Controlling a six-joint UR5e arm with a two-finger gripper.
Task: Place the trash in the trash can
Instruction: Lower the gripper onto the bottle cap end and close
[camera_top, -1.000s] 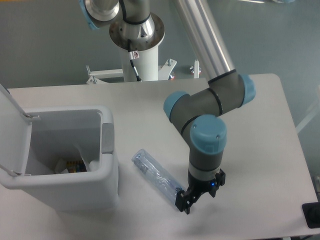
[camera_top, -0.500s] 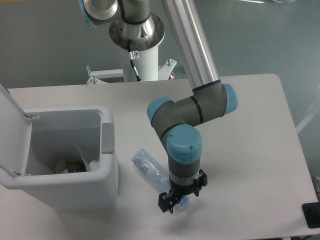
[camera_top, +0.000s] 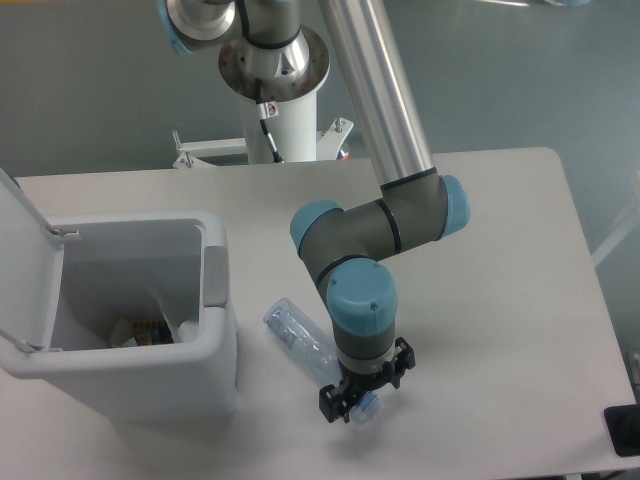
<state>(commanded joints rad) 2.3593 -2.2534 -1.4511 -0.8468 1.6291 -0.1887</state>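
Where black fingers (camera_top: 352, 403) straddle it, crinkled clear bottle (camera_top: 300, 337) lies flat

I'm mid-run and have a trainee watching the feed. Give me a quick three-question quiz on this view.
1. True or false: the bottle lies on the table, outside the bin.
2. Which end of the bottle is the tool over? A) the end nearest the bin B) the end farthest from the bin C) neither, it is over the bin
3. Fill in: the bin's lid stands ____.

Key: 1 true. 2 B. 3 open; some litter already shows at the bottom of the bin.
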